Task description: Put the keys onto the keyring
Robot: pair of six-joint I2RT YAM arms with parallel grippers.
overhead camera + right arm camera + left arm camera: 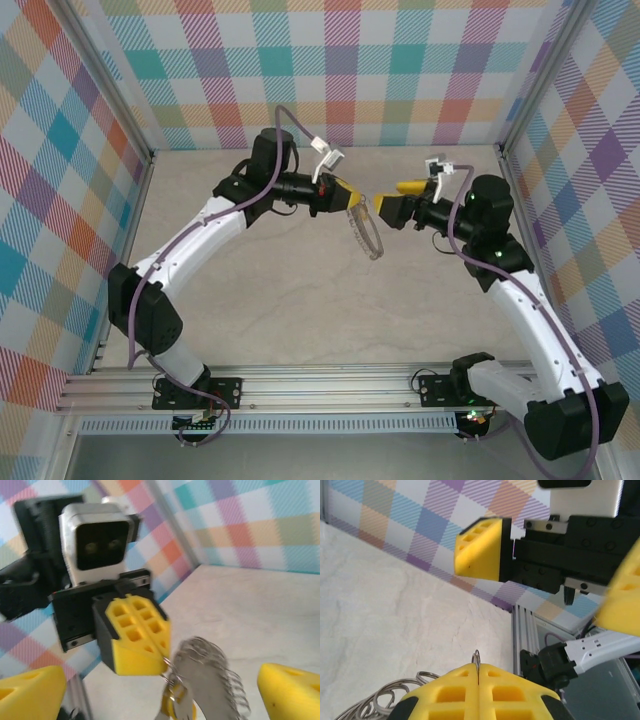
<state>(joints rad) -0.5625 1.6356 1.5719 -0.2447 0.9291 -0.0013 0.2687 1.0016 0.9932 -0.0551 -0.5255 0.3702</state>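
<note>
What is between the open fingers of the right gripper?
In the right wrist view, the keyring hangs there from the shut left gripper. It touches neither finger of the right gripper.

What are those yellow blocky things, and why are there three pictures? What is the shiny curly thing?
These are two robot arms bolted to a table inside a box with checked walls. The yellow blocks are their fingers. One picture looks down from above. The other two come from small cameras on each arm's wrist, so each one sees its own fingers and the other arm facing it.

The left gripper has its fingers pressed together on the keyring, a big silvery loop with a curly, beaded edge. The ring hangs from it above the table. The right gripper is open, close beside the ring. Something small and yellowish shows just below the left gripper's fingertips, too blurry to name.
</note>
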